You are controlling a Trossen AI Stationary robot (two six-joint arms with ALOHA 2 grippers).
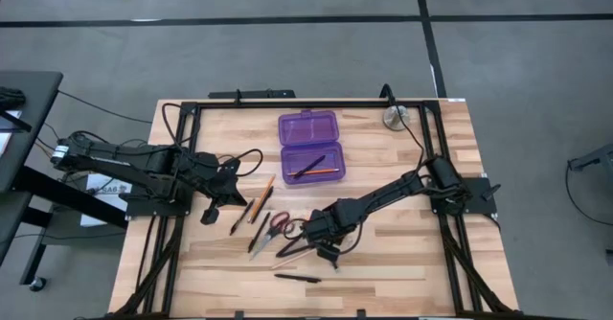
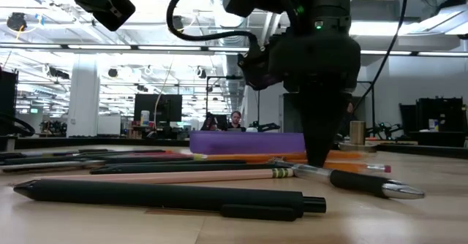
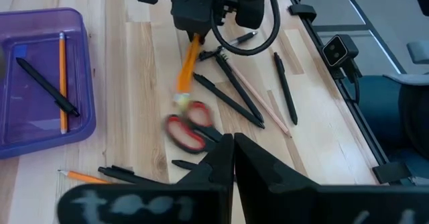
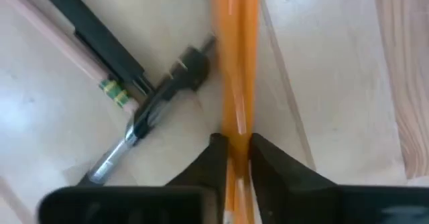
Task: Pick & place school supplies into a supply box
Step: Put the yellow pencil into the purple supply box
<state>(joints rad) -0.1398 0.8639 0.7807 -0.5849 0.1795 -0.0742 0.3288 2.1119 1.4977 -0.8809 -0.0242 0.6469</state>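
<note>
The purple supply box (image 1: 309, 146) lies open near the table's far side; its tray (image 3: 82, 76) holds a black pen and an orange pencil. Loose pens and pencils (image 1: 254, 210), red-handled scissors (image 1: 279, 226) and one more black pen (image 1: 297, 278) lie on the table. My right gripper (image 4: 234, 147) stands over the supplies at the table's middle, shut on two orange pencils (image 3: 186, 68). My left gripper (image 3: 231, 150) hangs shut and empty above the table, left of the supplies. My right gripper pinches the two orange pencils between its two fingers on the shafts (image 4: 234, 127). The fingers (image 2: 318, 145) come from above, pointing down, across the pencils. The pencils lie about level, low over the table; whether they are lifted clear I cannot tell.
A round silver disc (image 1: 396, 118) sits by the table's far right corner. A light pencil with a green band (image 4: 114, 93) and a silver-tipped pen (image 4: 144, 120) lie right beside the held pencils. Black frame rails run along the table's edges.
</note>
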